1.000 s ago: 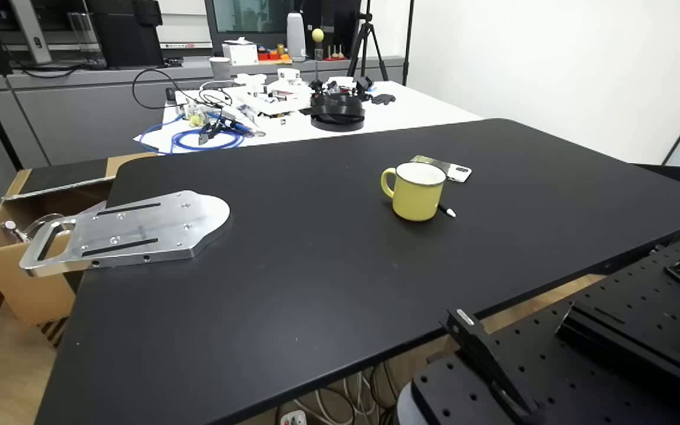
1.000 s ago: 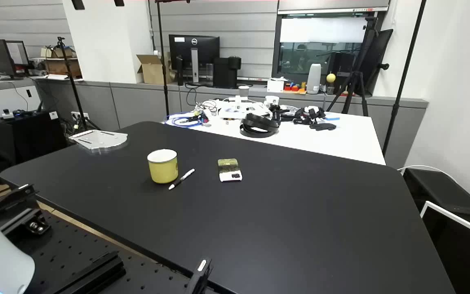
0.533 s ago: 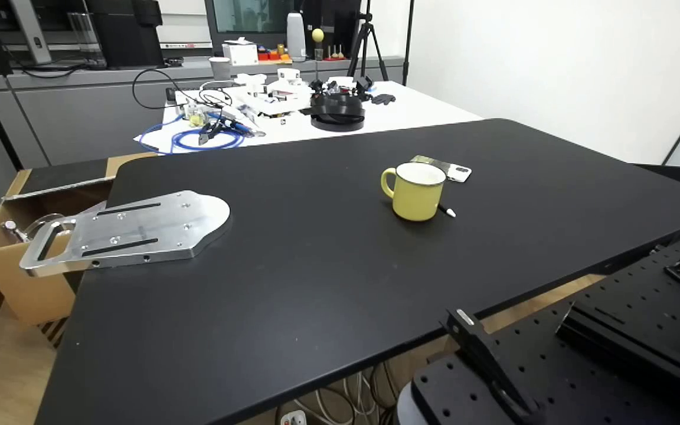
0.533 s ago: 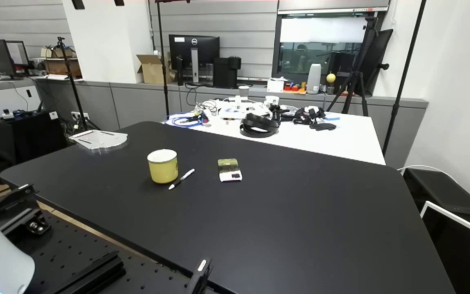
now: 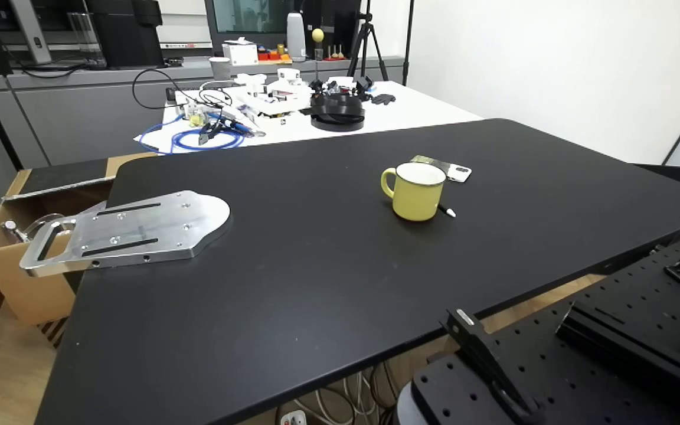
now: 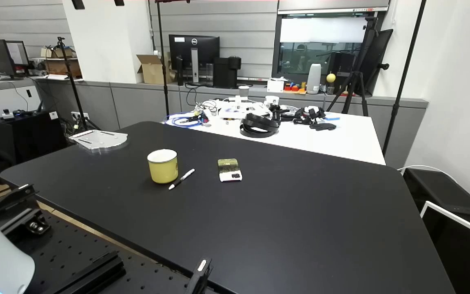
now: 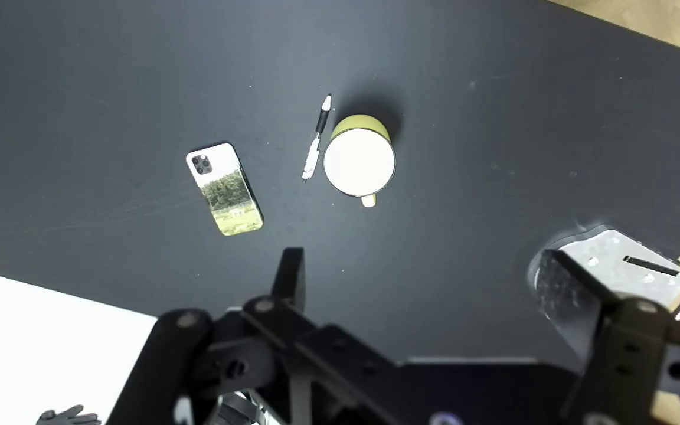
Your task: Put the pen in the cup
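Observation:
The yellow mug [image 7: 359,162] stands upright on the black table, with its white inside facing up in the wrist view. It also shows in both exterior views [image 5: 415,198] [image 6: 163,169]. The black-and-white pen [image 7: 311,154] lies flat close beside the mug, apart from it. In an exterior view the pen [image 6: 182,179] shows whole; in an exterior view the mug hides all but the pen's tip [image 5: 448,211]. My gripper [image 7: 423,251] is open with nothing between its fingers, high above the table. It shows only in the wrist view.
A phone [image 7: 225,189] lies beside the pen, on the side away from the mug. A silver metal plate [image 5: 151,224] with a handle overhangs the table [image 5: 316,319] edge. A white table [image 6: 349,139] with cables and clutter adjoins. A perforated black mount [image 6: 80,253] borders the near edge.

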`<action>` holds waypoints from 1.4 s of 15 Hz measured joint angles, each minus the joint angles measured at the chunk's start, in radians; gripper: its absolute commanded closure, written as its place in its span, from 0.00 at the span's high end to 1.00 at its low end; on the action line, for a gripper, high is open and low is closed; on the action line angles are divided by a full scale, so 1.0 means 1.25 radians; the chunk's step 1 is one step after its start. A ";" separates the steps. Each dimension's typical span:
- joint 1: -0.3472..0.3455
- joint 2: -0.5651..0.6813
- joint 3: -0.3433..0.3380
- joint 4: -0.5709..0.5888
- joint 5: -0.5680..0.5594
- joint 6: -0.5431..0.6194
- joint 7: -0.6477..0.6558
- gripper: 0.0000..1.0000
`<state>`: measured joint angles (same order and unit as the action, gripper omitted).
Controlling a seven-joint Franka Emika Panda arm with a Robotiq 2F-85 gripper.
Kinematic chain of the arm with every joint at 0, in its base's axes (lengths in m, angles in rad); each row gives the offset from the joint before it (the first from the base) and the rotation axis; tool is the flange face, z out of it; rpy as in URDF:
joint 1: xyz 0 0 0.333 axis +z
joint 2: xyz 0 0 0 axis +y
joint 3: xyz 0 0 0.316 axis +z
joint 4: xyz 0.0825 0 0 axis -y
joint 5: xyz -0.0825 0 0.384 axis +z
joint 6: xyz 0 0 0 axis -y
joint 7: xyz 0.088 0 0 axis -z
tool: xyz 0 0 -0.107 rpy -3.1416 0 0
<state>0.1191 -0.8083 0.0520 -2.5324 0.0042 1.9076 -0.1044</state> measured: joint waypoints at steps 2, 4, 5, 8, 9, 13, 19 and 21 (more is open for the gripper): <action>0.000 0.000 0.000 0.000 0.000 0.000 0.000 1.00; 0.000 0.000 0.000 0.000 0.000 0.000 0.000 1.00; 0.000 0.000 0.000 0.000 0.000 0.000 0.000 1.00; 0.000 0.000 0.000 0.000 0.000 0.000 0.000 1.00; 0.000 0.000 0.000 0.000 0.000 0.000 0.000 1.00; -0.006 0.014 -0.006 0.000 -0.005 0.019 -0.004 1.00; -0.037 0.103 -0.056 0.024 -0.019 0.081 -0.058 1.00; -0.054 0.148 -0.075 0.042 -0.030 0.103 -0.075 1.00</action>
<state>0.0516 -0.6236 -0.0423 -2.4798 -0.0332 2.0369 -0.1978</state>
